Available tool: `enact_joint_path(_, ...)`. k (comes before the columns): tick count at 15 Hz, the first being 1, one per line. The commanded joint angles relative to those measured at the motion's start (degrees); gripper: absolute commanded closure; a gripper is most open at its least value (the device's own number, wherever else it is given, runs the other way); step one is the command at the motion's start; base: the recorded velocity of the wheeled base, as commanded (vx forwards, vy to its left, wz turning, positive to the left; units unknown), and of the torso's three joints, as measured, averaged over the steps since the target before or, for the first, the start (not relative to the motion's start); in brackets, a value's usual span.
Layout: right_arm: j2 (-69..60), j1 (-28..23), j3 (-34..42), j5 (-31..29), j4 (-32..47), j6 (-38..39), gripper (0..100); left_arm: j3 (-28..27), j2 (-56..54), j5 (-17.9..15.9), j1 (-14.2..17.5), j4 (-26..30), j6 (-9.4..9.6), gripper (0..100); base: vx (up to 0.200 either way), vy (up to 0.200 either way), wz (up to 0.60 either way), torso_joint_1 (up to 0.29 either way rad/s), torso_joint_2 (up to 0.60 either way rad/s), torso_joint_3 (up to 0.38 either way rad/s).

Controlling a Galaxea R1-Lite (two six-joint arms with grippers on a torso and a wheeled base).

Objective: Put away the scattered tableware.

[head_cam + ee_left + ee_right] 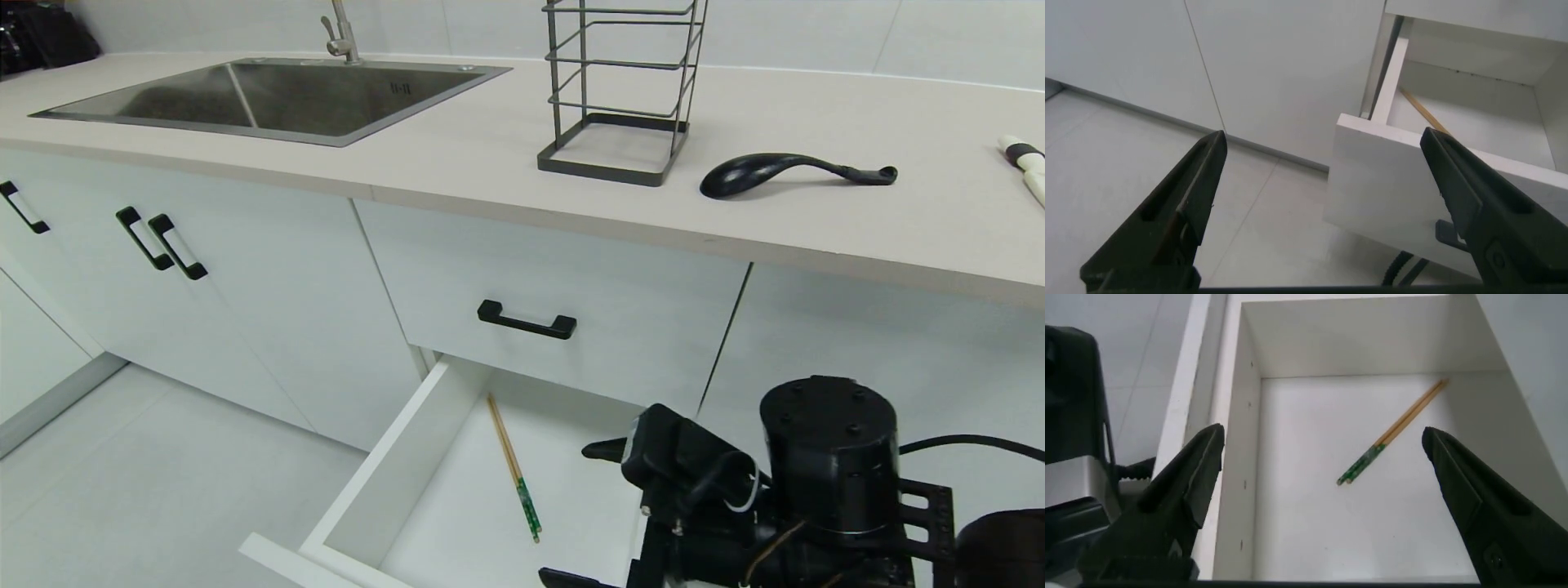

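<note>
Above drawer (406,461), right end effector (1321,434) wide; left end effector (1323,135) wide, off front corner

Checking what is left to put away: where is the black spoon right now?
In the head view the black spoon lies on the countertop, just right of the wire rack; the chopsticks lie in the open drawer below.

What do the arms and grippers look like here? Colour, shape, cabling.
Both matte black: left gripper and right gripper, each with two long wedge-shaped fingers tapering to points. The right arm is black, with a round joint housing dotted with bolt holes, a perforated bracket, a black cable and thin pale wires near the wrist.
</note>
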Motion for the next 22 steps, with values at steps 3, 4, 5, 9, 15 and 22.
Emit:
enact_joint_path(3, -10.2, -4.0, 6.4, 1.6, 0.0, 0.1, 0, 0.0, 0.0, 0.1, 0.0, 0.0, -0.03, 0, 0.000, 0.000, 0.00, 0.000, 0.00, 0.000)
enact_joint_path(4, -11.3, -4.7, 6.9, 1.8, 0.1, 0.2, 0, 0.0, 0.0, 0.0, 0.0, 0.0, -0.03, 0, 0.000, 0.000, 0.00, 0.000, 0.00, 0.000)
enact_joint_path(5, -12.2, -4.7, 8.0, 2.3, 0.1, 0.4, 0, 0.0, 0.0, 0.0, 0.0, 0.0, -0.03, 0, 0.000, 0.000, 0.00, 0.000, 0.00, 0.000)
enact_joint_path(9, -12.6, -3.5, 9.7, 7.3, 0.0, 0.3, 0, 0.0, 0.0, 0.0, 0.0, 0.0, -0.03, 0, 0.000, 0.000, 0.00, 0.000, 0.00, 0.000)
enact_joint_path(15, -11.1, -4.4, 12.5, 7.0, 0.2, 3.9, 0, 0.0, 0.0, 0.0, 0.0, 0.0, -0.03, 0, 0.000, 0.000, 0.00, 0.000, 0.00, 0.000)
enact_joint_path(22, -10.0, 1.3, 9.9, -3.6, 0.0, 3.8, 0, 0.0, 0.0, 0.0, 0.0, 0.0, -0.03, 0, 0.000, 0.000, 0.00, 0.000, 0.00, 0.000)
